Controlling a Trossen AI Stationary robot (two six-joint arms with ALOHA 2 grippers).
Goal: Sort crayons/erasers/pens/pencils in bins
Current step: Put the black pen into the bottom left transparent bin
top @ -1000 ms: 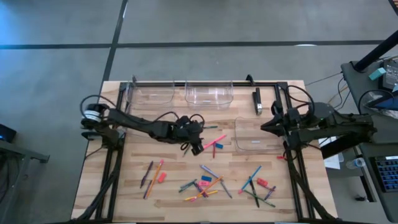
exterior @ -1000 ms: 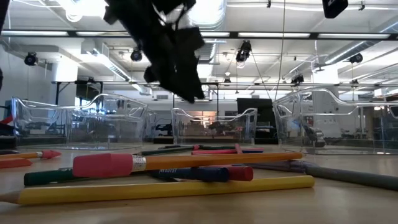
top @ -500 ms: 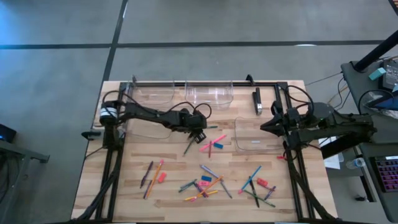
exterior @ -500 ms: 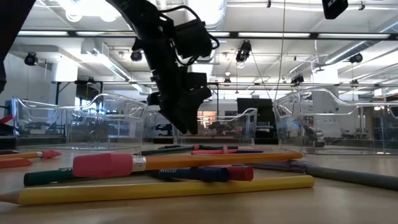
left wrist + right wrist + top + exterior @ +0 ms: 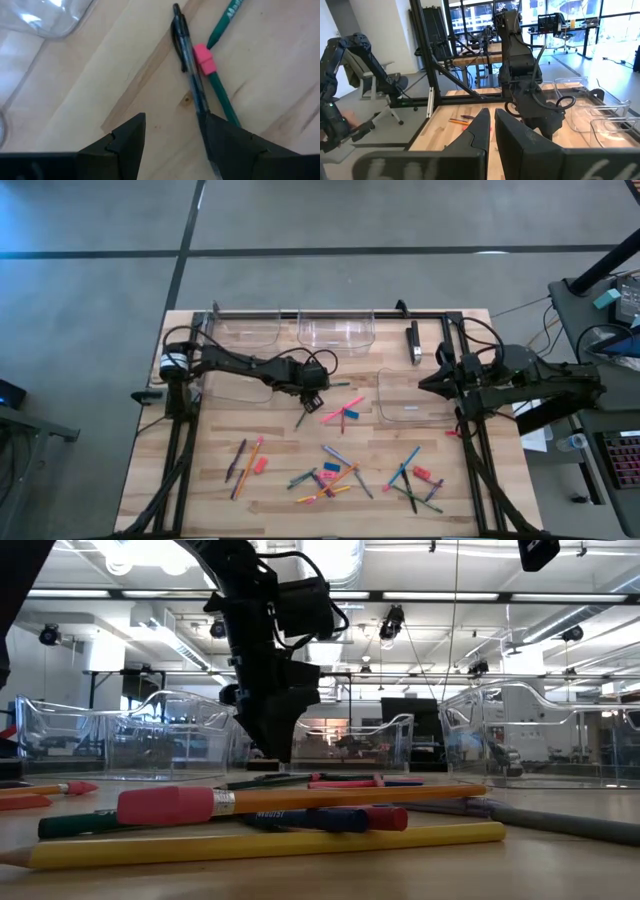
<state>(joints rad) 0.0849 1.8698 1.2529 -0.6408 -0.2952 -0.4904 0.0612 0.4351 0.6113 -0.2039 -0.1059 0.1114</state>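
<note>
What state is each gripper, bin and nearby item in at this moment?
left gripper: open, fingers low over the table beside a dark pen, not holding it.
right gripper: shut, empty, waiting at the table's right edge.
bin on the right: upright, looks empty.
two back bins: upright, look empty.
green pencil: lying flat beside the pen.

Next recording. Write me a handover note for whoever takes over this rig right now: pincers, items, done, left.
Left pincer: open, low over the table centre, straddling the slim dark pen, not yet closed on it.
Right pincer: shut, parked at the table's right edge.
Items: the mixed pile of coloured pencils, crayons and erasers lies loose at the table's front.
Done: little, if anything, shows in the four clear plastic bins.
Left: nearly everything.
</note>
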